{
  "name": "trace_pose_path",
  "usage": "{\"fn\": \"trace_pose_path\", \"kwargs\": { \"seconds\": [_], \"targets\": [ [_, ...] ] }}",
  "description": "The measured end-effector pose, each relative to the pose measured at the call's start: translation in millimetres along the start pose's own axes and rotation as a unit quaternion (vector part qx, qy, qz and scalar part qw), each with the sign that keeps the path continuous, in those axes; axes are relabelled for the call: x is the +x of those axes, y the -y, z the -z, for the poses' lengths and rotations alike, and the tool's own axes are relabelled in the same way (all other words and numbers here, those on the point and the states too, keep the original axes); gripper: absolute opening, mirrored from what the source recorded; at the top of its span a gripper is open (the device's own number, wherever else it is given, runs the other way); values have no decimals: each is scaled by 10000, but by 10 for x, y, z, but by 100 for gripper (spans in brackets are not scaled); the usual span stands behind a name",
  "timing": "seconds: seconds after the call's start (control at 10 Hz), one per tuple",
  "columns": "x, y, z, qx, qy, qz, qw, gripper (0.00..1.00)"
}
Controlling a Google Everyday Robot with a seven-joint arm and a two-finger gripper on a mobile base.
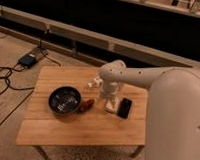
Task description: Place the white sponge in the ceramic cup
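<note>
The white sponge [111,106] lies on the wooden table [56,130], right beside a black slab [125,107]. My gripper [109,97] hangs straight down over the sponge's near-left part, at the end of the white arm [143,76]. It looks open, and the sponge rests flat on the wood. The ceramic cup [97,82] is a small pale shape standing just left of my wrist, behind and to the right of the dark bowl [65,100].
A small orange-red object [86,105] lies against the bowl's right side. A tiny white piece [89,85] sits by the cup. Cables and a dark box [29,59] lie on the floor to the left. A long ledge runs behind the table.
</note>
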Motion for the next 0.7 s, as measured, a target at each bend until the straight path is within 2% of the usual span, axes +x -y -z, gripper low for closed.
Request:
{"fn": "trace_pose_path", "kwargs": {
  "seconds": [0.7],
  "targets": [
    [-325, 213, -146, 127, -5, -24, 9999, 65]
  ]
}}
